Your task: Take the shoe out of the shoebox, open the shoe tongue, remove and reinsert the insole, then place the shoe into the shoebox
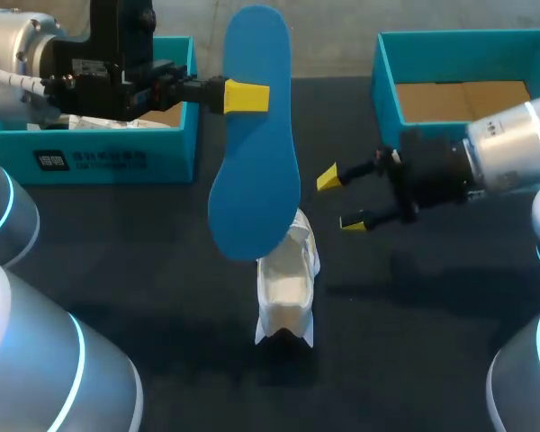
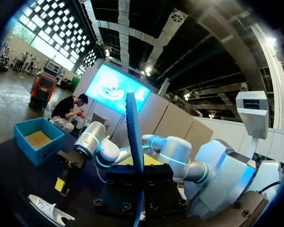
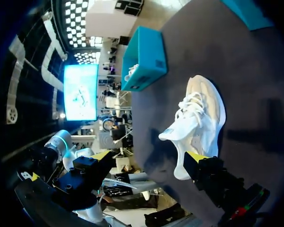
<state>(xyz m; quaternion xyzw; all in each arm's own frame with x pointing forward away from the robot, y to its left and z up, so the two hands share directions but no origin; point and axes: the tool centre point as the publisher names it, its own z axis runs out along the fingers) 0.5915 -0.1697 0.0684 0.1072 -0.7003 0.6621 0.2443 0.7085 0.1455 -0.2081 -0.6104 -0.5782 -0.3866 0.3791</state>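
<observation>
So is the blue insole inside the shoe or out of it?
Out. The left gripper holds the blue insole up in the air, and the white shoe stands below it on the table.

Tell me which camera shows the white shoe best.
Right wrist view: the shoe shows nearly whole, laces and side clear. Head view has the insole covering part of it; left wrist view catches it small.

White shoe (image 1: 286,288) stands upright mid-table, the blue insole (image 1: 255,135) raised above it, open teal shoebox (image 1: 117,160) far left.
</observation>
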